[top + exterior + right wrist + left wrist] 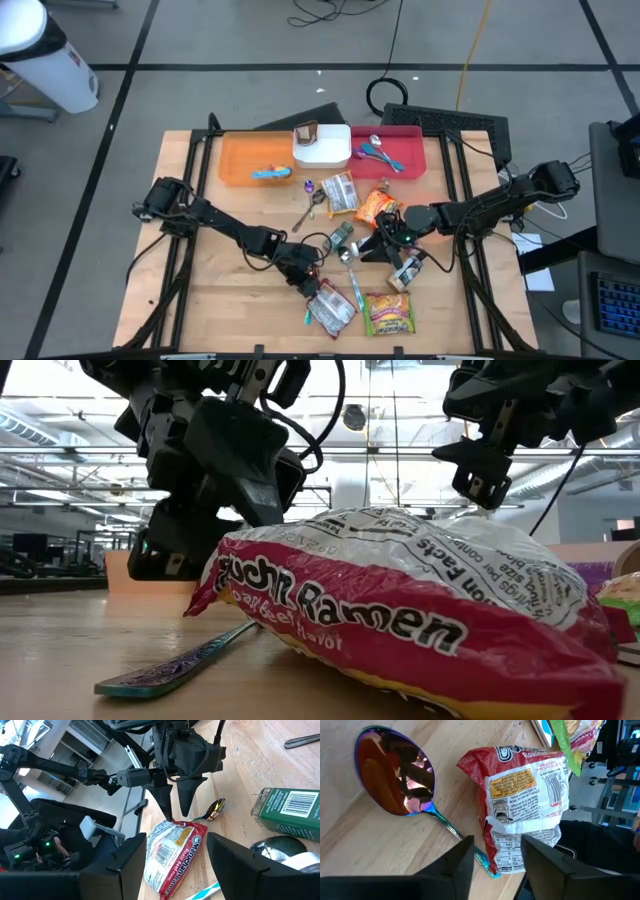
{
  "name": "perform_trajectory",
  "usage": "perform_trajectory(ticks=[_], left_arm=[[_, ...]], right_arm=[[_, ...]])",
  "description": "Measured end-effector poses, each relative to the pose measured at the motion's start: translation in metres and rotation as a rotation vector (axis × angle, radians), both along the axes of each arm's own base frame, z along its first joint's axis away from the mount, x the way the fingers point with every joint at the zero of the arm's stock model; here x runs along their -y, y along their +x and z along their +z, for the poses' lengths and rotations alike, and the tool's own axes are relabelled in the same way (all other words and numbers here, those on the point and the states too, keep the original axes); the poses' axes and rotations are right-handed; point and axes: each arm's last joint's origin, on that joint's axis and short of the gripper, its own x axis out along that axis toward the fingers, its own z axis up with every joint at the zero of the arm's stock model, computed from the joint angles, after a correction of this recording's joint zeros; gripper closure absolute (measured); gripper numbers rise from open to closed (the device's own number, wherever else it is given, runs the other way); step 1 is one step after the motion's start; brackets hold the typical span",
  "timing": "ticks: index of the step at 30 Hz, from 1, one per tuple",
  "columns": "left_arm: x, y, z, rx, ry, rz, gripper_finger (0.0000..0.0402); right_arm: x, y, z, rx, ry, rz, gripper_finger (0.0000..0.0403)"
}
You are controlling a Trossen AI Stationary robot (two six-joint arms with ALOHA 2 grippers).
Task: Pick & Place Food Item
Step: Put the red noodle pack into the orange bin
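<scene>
A red-and-white ramen packet [330,310] lies flat on the wooden table near its front edge; it also shows in the low view [400,610] and both wrist views [525,805] [170,850]. My left gripper [312,285] is open, its fingers pointing down over the packet's left end [176,812] [497,865]. My right gripper [385,245] is open and empty, higher up and farther back, looking down on the packet [175,870] [485,470]. An iridescent spoon [395,775] lies beside the packet, its handle running under the packet's edge. My left gripper's fingertips [169,815] point down at the packet's crimped end [172,823], one finger on either side of it. I cannot tell whether they touch it. The packet lies flat on the table.
An orange tray [240,160], a white box [322,150] and a red tray [405,140] stand along the far edge. A green box [287,810], an orange snack bag [375,205], a silver packet [340,190], a spoon with a blue-and-white handle and a yellow-green noodle packet [390,312] crowd the middle.
</scene>
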Motion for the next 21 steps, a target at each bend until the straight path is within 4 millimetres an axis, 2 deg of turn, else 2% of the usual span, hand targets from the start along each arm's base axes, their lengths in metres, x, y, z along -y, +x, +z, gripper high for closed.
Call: perform_trajectory(ticks=[6,21], left_arm=[[0.002,-0.001,0.000,-0.004,-0.004,-0.001,0.0197],[0.016,-0.005,0.000,-0.031,-0.040,-0.010,0.0195]], right_arm=[[0.000,0.000,0.000,-0.001,-0.004,0.001,0.0202],[0.000,0.000,0.000,0.008,-0.027,0.007,0.0202]])
